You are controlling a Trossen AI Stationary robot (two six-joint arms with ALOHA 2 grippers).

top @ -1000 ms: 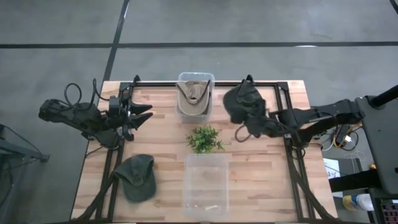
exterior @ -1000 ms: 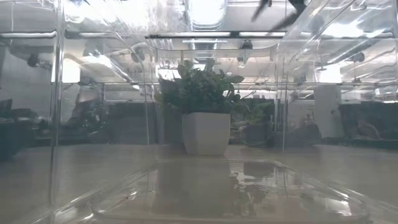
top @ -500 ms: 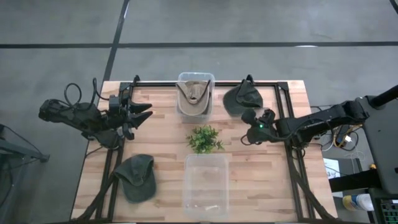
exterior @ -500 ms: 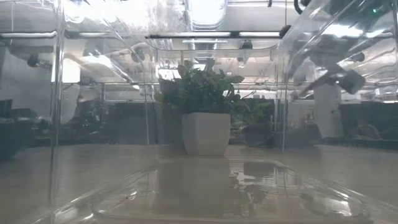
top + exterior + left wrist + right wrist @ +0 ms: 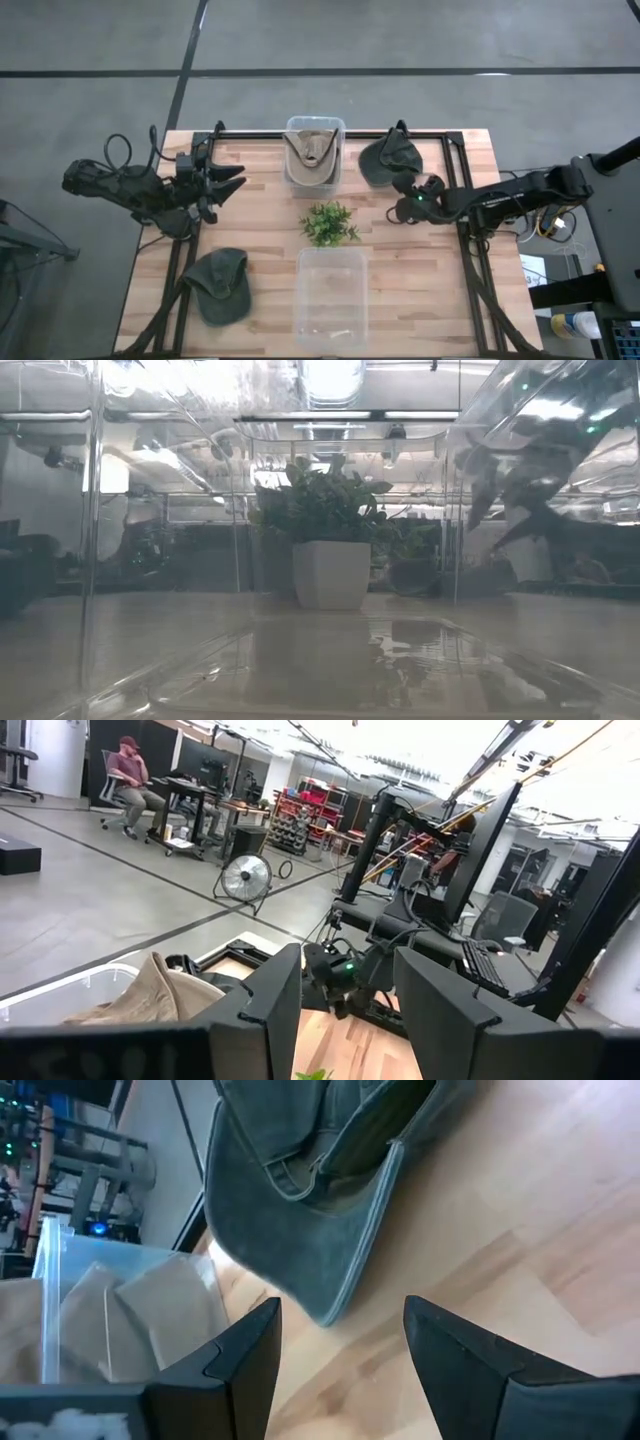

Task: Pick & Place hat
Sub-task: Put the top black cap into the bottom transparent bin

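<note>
A dark green hat [image 5: 386,160] lies on the wood near the table's far right corner; in the right wrist view the hat [image 5: 300,1190] is just beyond my open fingers. My right gripper [image 5: 399,203] [image 5: 340,1330] hovers open on its near side and touches nothing. A second dark green hat [image 5: 222,285] lies at the near left. A tan hat [image 5: 313,150] [image 5: 120,1320] sits in a clear bin. My left gripper [image 5: 238,182] [image 5: 347,980] waits open at the left.
A small potted plant [image 5: 327,222] [image 5: 325,550] stands mid-table. An empty clear bin [image 5: 332,300] sits at the near edge, right in front of the low camera. The tan hat's bin [image 5: 292,170] is at the far edge. Bare wood lies right of the plant.
The dark green hat has not moved and lies flat by the far edge. My right gripper has come down empty from above it, drawn back toward the near and right side, then edged a little toward the hat again.
</note>
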